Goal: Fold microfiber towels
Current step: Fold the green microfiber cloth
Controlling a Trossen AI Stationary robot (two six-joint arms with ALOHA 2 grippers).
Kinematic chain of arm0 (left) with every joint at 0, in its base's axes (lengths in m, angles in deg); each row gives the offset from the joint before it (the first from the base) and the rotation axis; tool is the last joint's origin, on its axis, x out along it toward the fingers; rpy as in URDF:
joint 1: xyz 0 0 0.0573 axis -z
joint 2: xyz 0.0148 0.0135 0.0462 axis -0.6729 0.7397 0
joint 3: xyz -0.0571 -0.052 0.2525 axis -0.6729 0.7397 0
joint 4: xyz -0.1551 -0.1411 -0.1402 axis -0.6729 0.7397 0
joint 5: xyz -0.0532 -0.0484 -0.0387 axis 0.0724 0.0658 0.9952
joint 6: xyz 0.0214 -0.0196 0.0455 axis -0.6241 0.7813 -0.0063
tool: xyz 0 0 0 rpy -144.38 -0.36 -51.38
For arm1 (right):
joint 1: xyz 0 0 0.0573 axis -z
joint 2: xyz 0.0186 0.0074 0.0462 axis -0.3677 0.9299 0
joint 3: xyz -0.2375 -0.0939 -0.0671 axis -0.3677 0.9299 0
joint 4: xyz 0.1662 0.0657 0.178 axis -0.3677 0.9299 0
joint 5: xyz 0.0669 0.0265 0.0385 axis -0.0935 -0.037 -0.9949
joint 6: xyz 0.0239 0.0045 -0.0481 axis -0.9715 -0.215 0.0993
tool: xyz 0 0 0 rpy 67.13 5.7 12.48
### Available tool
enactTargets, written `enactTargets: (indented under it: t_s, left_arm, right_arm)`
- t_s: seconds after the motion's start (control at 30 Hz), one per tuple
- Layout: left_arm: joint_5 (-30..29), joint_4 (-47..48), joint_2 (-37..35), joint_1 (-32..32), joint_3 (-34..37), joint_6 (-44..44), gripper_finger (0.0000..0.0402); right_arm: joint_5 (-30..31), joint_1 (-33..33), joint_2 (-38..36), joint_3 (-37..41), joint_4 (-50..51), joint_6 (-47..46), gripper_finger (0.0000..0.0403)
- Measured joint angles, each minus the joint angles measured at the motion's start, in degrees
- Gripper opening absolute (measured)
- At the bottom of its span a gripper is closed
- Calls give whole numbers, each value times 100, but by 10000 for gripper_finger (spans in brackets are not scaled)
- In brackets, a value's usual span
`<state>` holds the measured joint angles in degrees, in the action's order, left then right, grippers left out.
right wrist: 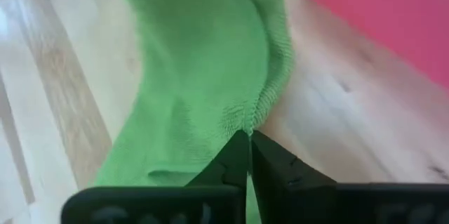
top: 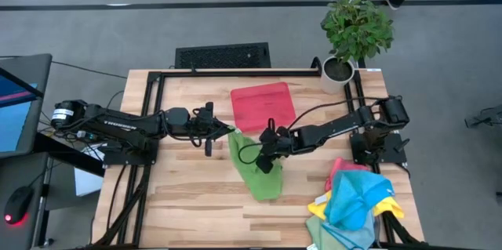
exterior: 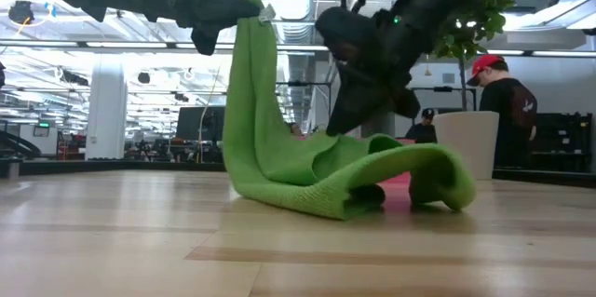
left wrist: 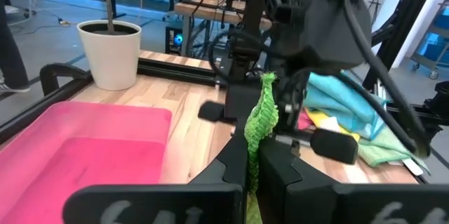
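Pale wood table, bright workshop room behind.

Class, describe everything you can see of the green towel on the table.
The green towel is a soft, nubbly cloth, crumpled rather than flat. It lies mid-table beside the red tray. One corner is lifted high, pinched in the left gripper, so the cloth hangs steeply down to the wood. The right gripper has its jaws closed on an edge lower down. The far end humps into a loose fold.
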<state>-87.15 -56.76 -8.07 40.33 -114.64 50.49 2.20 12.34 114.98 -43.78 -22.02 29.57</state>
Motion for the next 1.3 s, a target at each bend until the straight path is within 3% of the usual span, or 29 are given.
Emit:
enactTargets:
  t_s: [0.2,0.4,0.63,0.8,1.03,1.3]
  left_arm:
    - [0,3,0,0,0,0,0]
    - [0,21,0,2,0,102,0]
    - [-2,62,0,2,0,105,0]
    - [-2,80,0,2,0,107,0]
    - [-2,94,0,2,0,107,0]
    - [-1,94,0,2,0,106,0]
  right_arm:
    - [87,0,-261,-4,178,253,37]
    - [218,17,-557,-9,1005,294,20]
    - [243,-105,-579,-9,1013,268,55]
    - [290,-118,-703,-9,943,299,52]
    - [864,-114,-1312,-9,1018,540,52]
    - [850,-116,-1480,-9,1154,683,65]
